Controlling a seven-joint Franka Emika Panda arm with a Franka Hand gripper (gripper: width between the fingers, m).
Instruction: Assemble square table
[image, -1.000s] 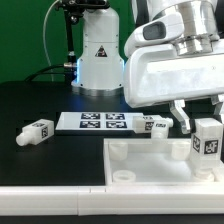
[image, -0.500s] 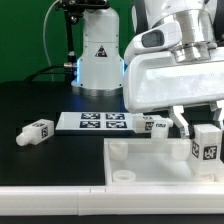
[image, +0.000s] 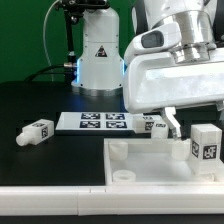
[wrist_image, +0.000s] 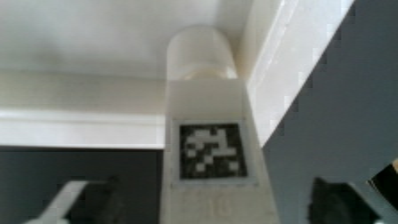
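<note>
Nearest, the square table top (image: 150, 165) lies along the worktop's near edge, its far end cut off at the exterior view's right. A leg (image: 205, 143) stands upright at its near right corner, and the gripper (wrist_image: 210, 203) straddles it, jaws wide apart, clear on both sides. Outside, only one finger (image: 173, 124) shows. Further back, a second leg (image: 37, 131) lies beside the marker board (image: 95, 121)

Exterior view low, near, wrist view close on shared leg (image: 205, 145) (wrist_image: 210, 130)
</note>
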